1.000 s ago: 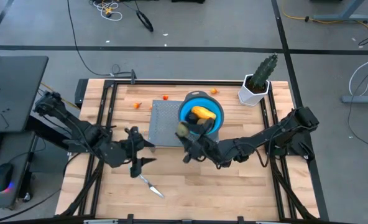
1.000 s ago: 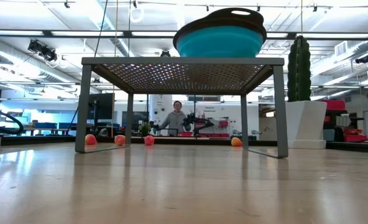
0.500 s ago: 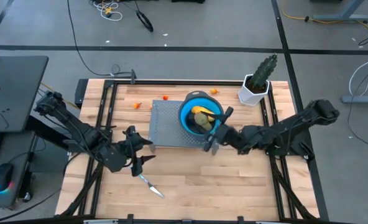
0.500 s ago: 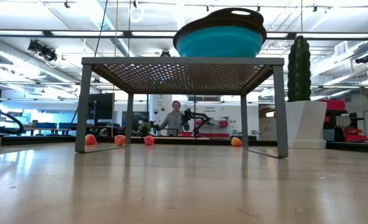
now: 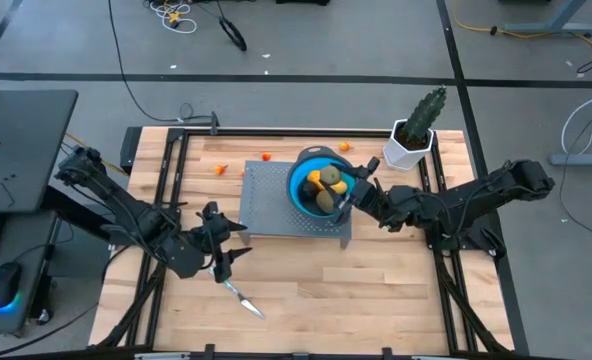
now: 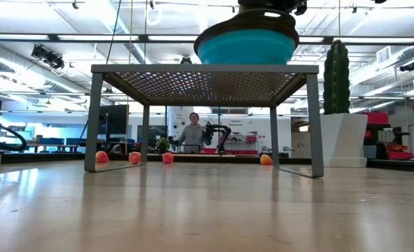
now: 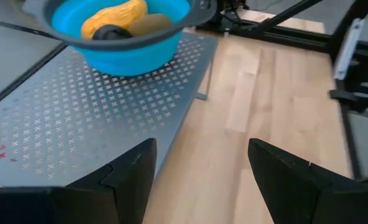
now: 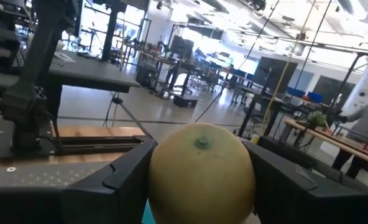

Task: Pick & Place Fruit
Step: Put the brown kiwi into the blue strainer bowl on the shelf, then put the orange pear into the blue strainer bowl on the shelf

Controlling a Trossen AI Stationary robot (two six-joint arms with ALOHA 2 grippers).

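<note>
My right gripper (image 5: 338, 197) hovers over the near right rim of the blue bowl (image 5: 306, 178), shut on a yellow-green round fruit (image 8: 201, 171). The bowl stands on a grey perforated metal stand (image 5: 271, 195). In it lie a yellow-orange oval fruit (image 7: 112, 15), a dark round one (image 7: 108, 32) and an olive-brown one (image 7: 151, 23). Tiny orange pieces (image 5: 219, 169) lie on the table beyond the stand. My left gripper (image 5: 226, 250) waits open, left of the stand, above the table. My right gripper pinches the yellow-green fruit between its two fingers (image 8: 125, 177), one on each side of it (image 8: 162, 180). The fingers reach in from the table's right. The fruit is lifted clear, above the bowl's inside; its stem dimple (image 8: 201, 143) faces the wrist camera.
A slim knife (image 5: 242, 297) lies on the table near my left gripper. A cactus in a white pot (image 5: 412, 140) stands at the far right. Black frame rails (image 5: 444, 280) run along both sides. A person (image 6: 191, 134) stands in the room behind.
My right gripper, carrying the fruit, has moved from the stand's near edge toward the table's right and far edge and over the bowl's rim, turning as it went. The fruit went along, lifted clear.
</note>
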